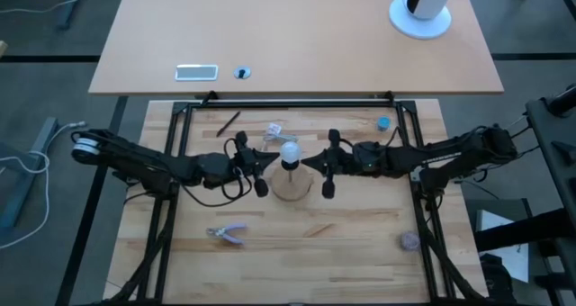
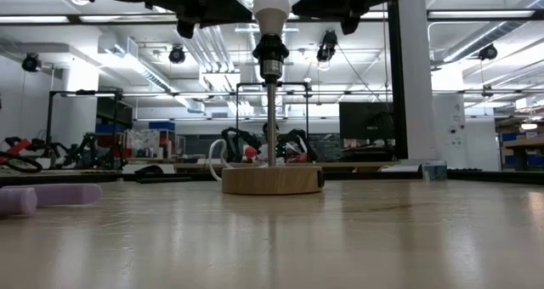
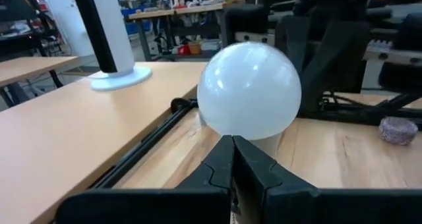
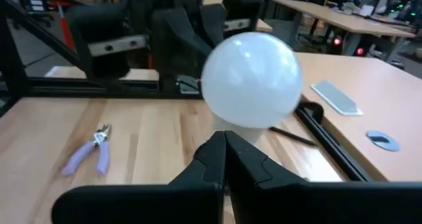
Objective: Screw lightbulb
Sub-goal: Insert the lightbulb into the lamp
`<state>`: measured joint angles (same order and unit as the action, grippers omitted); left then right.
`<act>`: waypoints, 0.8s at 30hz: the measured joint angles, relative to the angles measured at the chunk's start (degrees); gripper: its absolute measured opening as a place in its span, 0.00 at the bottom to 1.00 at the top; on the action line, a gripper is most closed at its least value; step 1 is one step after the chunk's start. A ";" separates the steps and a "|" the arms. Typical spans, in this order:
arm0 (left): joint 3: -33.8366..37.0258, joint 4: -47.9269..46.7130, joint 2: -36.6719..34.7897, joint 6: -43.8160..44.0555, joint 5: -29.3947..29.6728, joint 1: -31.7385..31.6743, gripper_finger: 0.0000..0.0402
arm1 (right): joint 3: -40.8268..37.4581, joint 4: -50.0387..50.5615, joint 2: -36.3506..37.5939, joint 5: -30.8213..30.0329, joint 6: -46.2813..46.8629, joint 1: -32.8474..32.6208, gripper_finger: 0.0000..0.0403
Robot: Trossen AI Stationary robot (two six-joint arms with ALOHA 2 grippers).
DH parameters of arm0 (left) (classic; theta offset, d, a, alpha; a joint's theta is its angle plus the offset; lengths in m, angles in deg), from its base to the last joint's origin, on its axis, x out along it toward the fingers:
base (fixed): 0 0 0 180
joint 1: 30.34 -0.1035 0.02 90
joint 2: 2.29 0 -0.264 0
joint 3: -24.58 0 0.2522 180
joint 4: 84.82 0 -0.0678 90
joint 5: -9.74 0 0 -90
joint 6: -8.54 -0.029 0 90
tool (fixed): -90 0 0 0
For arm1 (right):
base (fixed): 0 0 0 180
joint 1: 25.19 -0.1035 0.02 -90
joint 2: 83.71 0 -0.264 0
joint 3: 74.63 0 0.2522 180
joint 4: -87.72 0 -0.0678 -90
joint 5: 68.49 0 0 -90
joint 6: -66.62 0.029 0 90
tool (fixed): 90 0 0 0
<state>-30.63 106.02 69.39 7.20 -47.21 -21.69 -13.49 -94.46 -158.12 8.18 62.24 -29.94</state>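
The white frosted lightbulb [image 1: 289,152] stands upright in a dark socket [image 2: 270,58] on a thin rod rising from the round wooden disc [image 2: 272,180], which rests flat on the table. My left gripper [image 3: 232,159] is shut, level, on the bulb's left side, its tips just below the globe [image 3: 249,89]. My right gripper [image 4: 224,153] is shut, level, on the bulb's right side, its tips just below the globe [image 4: 252,79]. The bulb's screw base is hidden. My left gripper comes level from the table's left, its shut fingertips [image 3: 224,151] close to the bulb's neck; whether they touch it I cannot tell. My right gripper comes level from the table's right, its shut fingertips [image 4: 214,148] close to the bulb's neck; whether they touch it I cannot tell.
Purple-handled pliers [image 1: 227,234] lie near the front left. A small greyish-purple cylinder [image 1: 409,241] lies at the front right. A pale cord with a white tag, a dark pen [image 1: 228,123] and a small blue thing [image 1: 384,123] lie at the back.
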 joint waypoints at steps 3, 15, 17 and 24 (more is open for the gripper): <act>0.00 -0.75 -0.83 0.93 -0.32 0.48 0.00 | 0.00 1.14 0.24 -2.41 0.39 0.02 0.00; 0.00 0.37 -0.53 0.41 -5.12 -0.14 0.00 | -0.02 -2.21 0.39 -5.23 -1.97 2.21 0.00; 0.00 0.38 -0.42 0.41 -5.08 -0.47 0.00 | 0.00 -2.80 0.39 -3.89 -1.90 2.18 0.00; 0.00 0.43 -0.39 0.49 -5.04 -0.62 0.00 | -0.02 -2.84 0.39 -2.99 -1.62 2.19 0.00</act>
<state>-30.63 106.45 69.00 7.69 -52.25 -22.31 -13.51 -97.30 -157.72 5.19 60.62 -27.75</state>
